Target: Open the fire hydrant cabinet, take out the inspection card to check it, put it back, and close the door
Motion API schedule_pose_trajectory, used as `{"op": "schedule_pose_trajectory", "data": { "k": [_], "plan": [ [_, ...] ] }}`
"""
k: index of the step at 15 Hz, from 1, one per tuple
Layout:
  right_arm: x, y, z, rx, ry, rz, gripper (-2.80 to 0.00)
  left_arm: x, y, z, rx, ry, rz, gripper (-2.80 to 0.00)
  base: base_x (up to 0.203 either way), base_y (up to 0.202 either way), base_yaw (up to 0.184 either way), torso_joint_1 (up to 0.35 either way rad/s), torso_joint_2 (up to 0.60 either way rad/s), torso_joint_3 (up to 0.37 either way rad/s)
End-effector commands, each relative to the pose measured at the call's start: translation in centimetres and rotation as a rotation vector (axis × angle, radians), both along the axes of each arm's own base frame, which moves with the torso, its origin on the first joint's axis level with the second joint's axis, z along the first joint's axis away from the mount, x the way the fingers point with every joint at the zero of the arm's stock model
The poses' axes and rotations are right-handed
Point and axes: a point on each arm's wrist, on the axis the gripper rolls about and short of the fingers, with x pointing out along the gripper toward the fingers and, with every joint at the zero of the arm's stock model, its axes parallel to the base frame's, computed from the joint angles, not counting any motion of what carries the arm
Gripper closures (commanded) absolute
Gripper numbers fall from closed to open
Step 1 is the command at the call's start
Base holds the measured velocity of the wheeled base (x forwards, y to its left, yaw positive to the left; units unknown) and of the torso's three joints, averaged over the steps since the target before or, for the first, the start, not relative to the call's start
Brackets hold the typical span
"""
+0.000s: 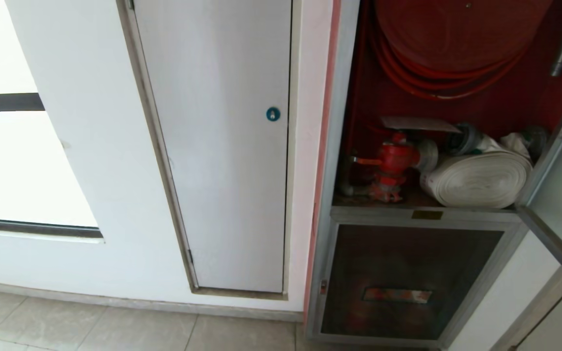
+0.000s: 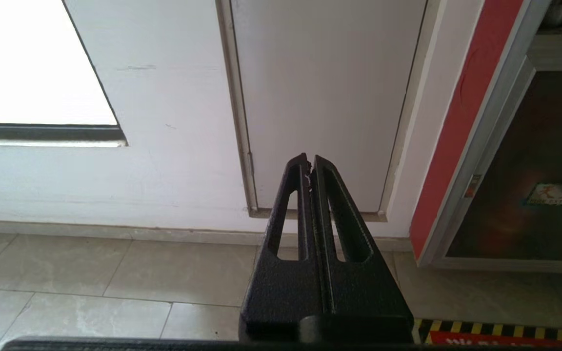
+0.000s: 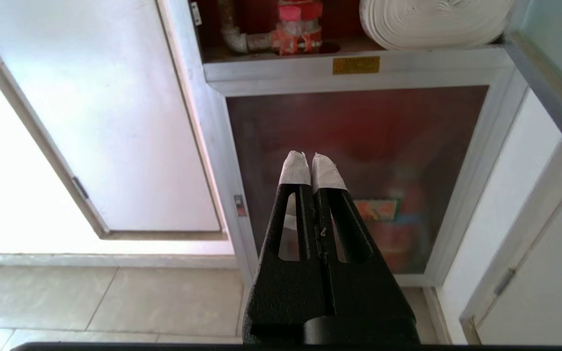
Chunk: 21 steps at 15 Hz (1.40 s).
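Above and beyond the right gripper (image 3: 309,163), the cabinet (image 1: 342,146) stands with its door (image 1: 561,195) swung open to the right. Inside, the card (image 1: 420,124) lies flat above the red valve (image 1: 392,161), beside the hose roll (image 1: 478,178). Both the right and the left gripper (image 2: 309,163) hang low with fingers pressed together, holding nothing. Opening looks done; whether the card was already checked I cannot tell. Closing the door remains.

The right gripper (image 3: 309,163) is held closed before the lower dark pane (image 3: 359,146). The white rolled hose (image 3: 432,22) is seen above.
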Motion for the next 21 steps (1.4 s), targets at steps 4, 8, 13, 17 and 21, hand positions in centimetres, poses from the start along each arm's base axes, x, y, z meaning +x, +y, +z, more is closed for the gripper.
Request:
{"op": "schedule_pose_trajectory", "data": {
  "k": [4,8,13,17,21],
  "plan": [
    [0.0,0.0,0.0,0.0,0.001,0.0,0.0,0.1,0.0,-0.2,0.0,0.006,0.0,0.0,-0.197,0.0,0.001,0.004,0.0,0.005],
    [0.0,0.0,0.0,0.0,0.001,0.0,0.0,0.1,0.0,-0.2,-0.002,0.008,0.002,0.0,-0.149,0.0,0.0,0.0,0.0,0.001],
    [-0.1,0.0,0.3,-0.001,-0.013,-0.003,0.0,0.1,0.0,-0.2,-0.002,0.008,0.002,0.0,0.0,0.0,0.0,0.006,0.0,-0.002],
    [-0.9,-0.1,5.1,-0.002,-0.062,-0.034,0.0,0.1,0.0,-0.2,-0.002,0.007,0.002,0.0,0.0,0.0,0.0,0.0,0.0,0.0],
    [0.7,-0.4,13.8,0.002,-0.057,-0.175,0.0,0.1,0.0,-0.2,-0.002,0.006,0.002,0.0,0.0,0.0,0.0,0.0,0.0,0.0]
  ]
}}
